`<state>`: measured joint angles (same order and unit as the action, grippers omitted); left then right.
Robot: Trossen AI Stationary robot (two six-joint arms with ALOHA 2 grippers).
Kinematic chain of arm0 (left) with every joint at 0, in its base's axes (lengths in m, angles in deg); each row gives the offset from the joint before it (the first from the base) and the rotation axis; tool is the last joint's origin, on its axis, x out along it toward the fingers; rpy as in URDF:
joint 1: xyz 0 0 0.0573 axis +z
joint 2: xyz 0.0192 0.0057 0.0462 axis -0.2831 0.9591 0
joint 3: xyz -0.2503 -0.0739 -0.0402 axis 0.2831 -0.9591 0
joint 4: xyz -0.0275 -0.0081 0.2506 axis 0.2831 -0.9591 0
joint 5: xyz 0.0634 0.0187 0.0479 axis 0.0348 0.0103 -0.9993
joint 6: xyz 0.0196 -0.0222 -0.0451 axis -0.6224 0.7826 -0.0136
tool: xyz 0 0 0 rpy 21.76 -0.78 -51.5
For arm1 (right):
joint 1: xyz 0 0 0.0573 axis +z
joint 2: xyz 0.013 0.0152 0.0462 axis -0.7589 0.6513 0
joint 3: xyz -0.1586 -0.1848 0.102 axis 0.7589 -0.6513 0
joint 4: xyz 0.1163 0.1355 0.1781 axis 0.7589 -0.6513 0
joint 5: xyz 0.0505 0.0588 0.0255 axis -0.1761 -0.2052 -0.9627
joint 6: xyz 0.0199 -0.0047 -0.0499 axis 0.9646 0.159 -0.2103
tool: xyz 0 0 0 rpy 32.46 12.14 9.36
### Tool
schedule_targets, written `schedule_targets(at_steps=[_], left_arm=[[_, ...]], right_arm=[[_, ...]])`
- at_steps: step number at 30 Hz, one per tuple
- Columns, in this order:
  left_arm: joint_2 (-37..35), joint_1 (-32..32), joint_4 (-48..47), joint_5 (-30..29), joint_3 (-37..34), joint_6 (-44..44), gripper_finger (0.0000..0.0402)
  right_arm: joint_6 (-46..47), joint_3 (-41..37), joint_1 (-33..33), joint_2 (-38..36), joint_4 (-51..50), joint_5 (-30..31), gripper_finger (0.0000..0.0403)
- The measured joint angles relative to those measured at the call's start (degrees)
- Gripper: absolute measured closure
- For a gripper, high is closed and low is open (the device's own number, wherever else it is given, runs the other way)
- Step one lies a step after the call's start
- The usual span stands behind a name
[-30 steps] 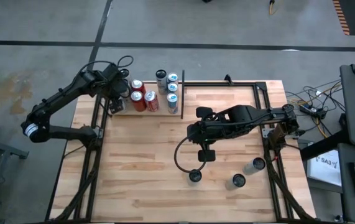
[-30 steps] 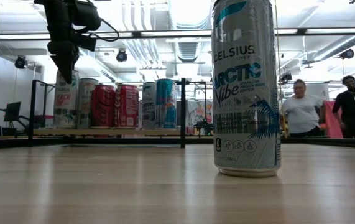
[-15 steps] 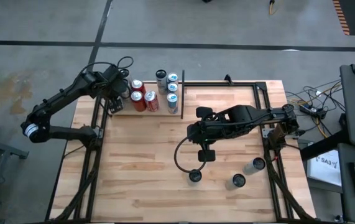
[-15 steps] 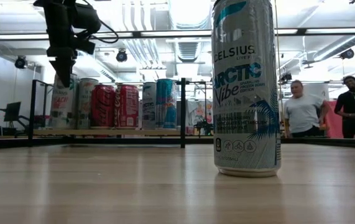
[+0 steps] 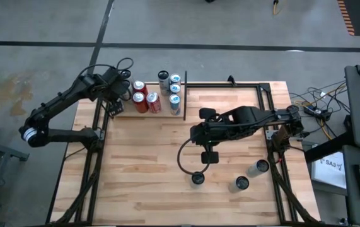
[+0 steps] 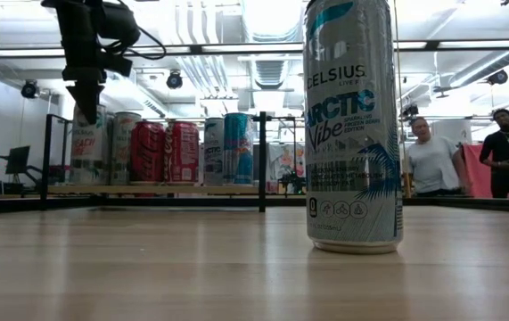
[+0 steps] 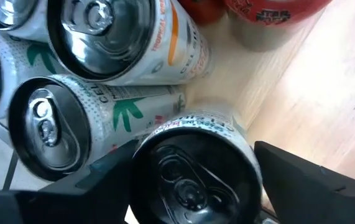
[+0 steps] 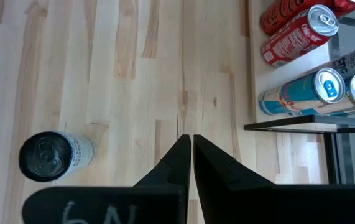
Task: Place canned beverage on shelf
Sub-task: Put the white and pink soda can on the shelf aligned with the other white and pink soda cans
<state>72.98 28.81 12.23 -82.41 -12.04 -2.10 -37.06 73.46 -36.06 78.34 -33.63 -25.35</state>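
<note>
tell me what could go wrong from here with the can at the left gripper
1. The can under the left gripper stands tight against a white can with green print. A sideways pull could drag or topple that neighbour and others in the row.
2. This can is last in the row, near the end of the shelf. An outward nudge might tip it off.
The right gripper waits shut over the table, clear of this.

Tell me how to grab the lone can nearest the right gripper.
Grip the can mid-wall, coming in level from the right gripper's side. It stands upright on the table with free space all round. The shut jaws must open first.
</note>
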Motion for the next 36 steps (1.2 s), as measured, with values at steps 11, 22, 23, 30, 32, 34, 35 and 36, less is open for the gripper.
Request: schedule_targets(at_steps=[11, 22, 23, 30, 32, 34, 35, 36], left_arm=[[-0.5, -0.1, 0.4, -2.8, 0.0, -1.1, 0.0079], [-3.4, 0.0, 0.4, -3.1, 0.0, -1.1, 0.0078], [-3.8, 0.0, 0.4, -3.1, 0.0, -1.1, 0.0078], [-8.8, -0.2, 0.1, -3.1, 1.6, 0.8, 0.0078], [-10.2, -0.3, 0.2, -2.7, 3.5, 3.3, 0.0078], [-11.6, -0.6, 0.4, -0.8, 5.5, 5.7, 0.0080], [-12.4, -0.9, 0.8, 1.0, 6.2, 6.8, 0.0083], [-13.4, -1.4, 1.6, 3.4, 6.6, 8.0, 0.0087]], right_arm=[[0.6, 0.0, 0.0, -0.6, 0.1, 0.0, 0.0394], [0.6, 0.0, 0.0, -0.6, 0.1, 0.0, 0.0394], [0.6, 0.0, 0.0, -0.6, 0.1, 0.0, 0.0394], [0.6, 0.0, 0.1, -1.3, 1.2, 0.0, 0.0394], [0.5, 0.0, 0.3, -1.8, 2.3, 0.0, 0.0394], [0.0, -0.2, 0.7, -2.2, 3.3, 0.1, 0.0394], [-0.2, -0.3, 1.0, -2.4, 3.8, 0.1, 0.0394], [-0.3, -0.6, 1.3, -2.6, 4.3, 0.2, 0.0394]])
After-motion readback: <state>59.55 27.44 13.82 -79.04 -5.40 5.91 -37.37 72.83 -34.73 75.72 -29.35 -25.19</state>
